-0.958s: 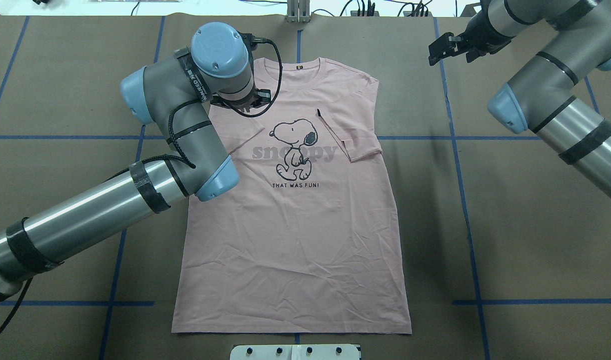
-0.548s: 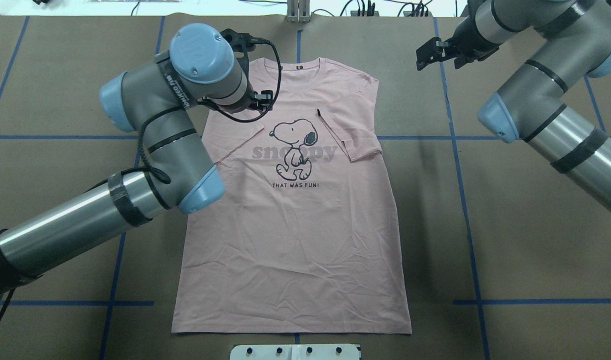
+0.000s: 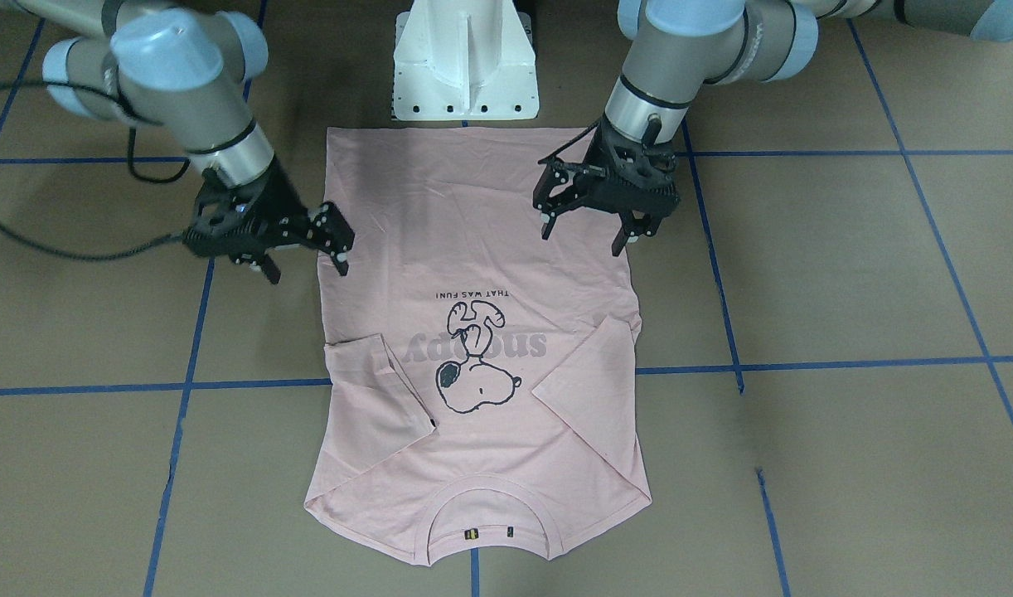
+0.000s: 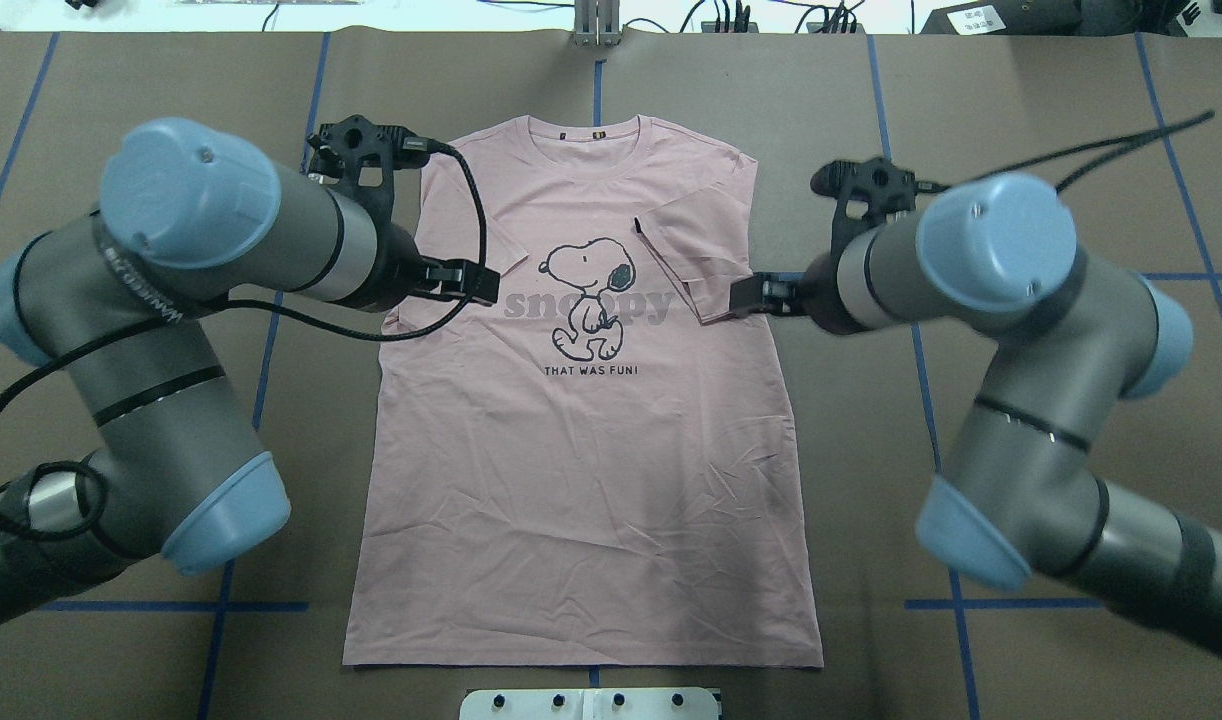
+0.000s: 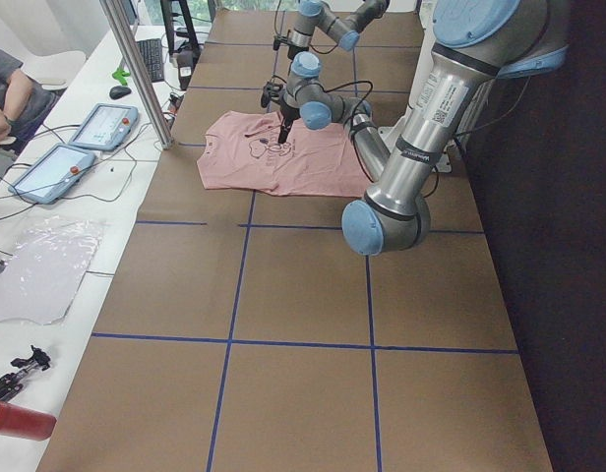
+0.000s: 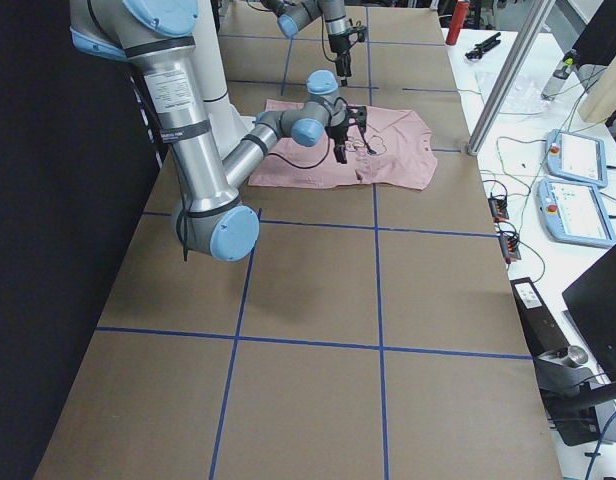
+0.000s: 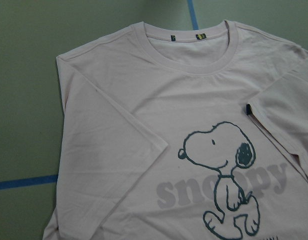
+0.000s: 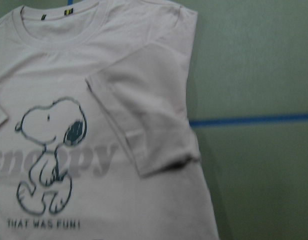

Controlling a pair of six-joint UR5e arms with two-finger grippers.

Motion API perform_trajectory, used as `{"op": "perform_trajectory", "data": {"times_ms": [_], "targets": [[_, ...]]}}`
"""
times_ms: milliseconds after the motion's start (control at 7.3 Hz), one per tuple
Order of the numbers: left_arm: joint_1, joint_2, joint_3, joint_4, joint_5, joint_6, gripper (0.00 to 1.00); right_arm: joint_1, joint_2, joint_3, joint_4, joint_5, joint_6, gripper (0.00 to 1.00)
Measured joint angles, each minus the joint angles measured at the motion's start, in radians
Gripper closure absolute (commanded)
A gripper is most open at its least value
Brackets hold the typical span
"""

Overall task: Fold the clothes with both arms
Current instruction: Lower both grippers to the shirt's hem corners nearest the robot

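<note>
The pale pink T-shirt point(image 4: 581, 470) lies flat and face up on the brown table, collar point(image 4: 596, 140) at the far end. Both sleeves are folded inward: the left sleeve point(image 4: 466, 250) and the right sleeve point(image 4: 696, 265) lie over the chest beside the Snoopy drawing point(image 4: 591, 295). My left gripper point(image 3: 583, 239) hangs open well above the shirt's left side, below the sleeve. My right gripper point(image 3: 306, 272) hangs open over the shirt's right edge at about the same height. Neither holds cloth. Both wrist views look down on the shirt point(image 7: 144, 150) point(image 8: 54, 65); no fingers show in them.
The white pedestal base point(image 3: 465, 58) stands at the shirt's hem end. Blue tape lines point(image 4: 931, 420) cross the brown table. A metal post point(image 5: 136, 69) and control tablets point(image 5: 101, 123) stand on a side bench, where a person's arm point(image 5: 8, 93) shows.
Both arms have swung from the collar end toward the robot and now flank the shirt at chest height; the right gripper has come in from the far right corner. The shirt has not moved.
</note>
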Motion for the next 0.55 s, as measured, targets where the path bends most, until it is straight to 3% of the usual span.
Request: {"op": "perform_trajectory", "data": {"times_ms": [274,411,548], "targets": [[0.107,0.116,-0.123,-0.001,0.044,-0.127,0.0,-0.262,-0.174,0.191,-0.025,-0.233,0.216,0.04],[0.184,0.175,-0.167,-0.003,0.099,-0.21,0.09,-0.37,-0.237,0.232,-0.02,-0.339,0.283,0.04],[0.27,0.247,-0.203,-0.014,0.158,-0.294,0.25,-0.446,-0.271,0.255,-0.016,-0.408,0.321,0.04]]}}
